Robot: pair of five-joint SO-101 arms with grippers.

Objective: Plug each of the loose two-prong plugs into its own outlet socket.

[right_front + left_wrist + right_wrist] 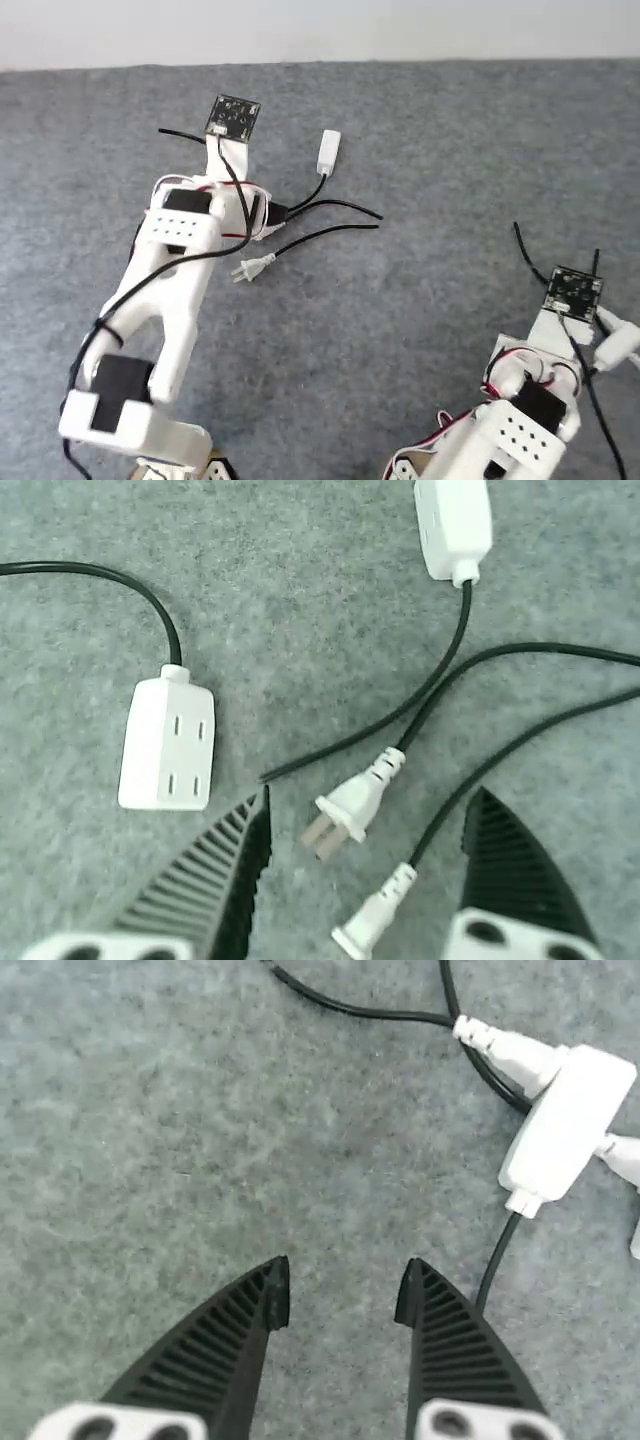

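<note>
with the left gripper (373,802) spread open just above the two-prong plug (350,808), left of the middle of the desk (430,150), lower straight down and close across the plug's white body, not on the prongs or the black cord (420,708). keep clear of the second plug (380,916) lying just beside it. once gripped, turn the prongs toward the slots of the outlet socket (167,742) nearby, line up square, then push level, minding that the light socket may slide. leave the right gripper (344,1272) unclenched and empty near the desk's right front corner, beside the outlet with cords already in it (565,1125).
</note>
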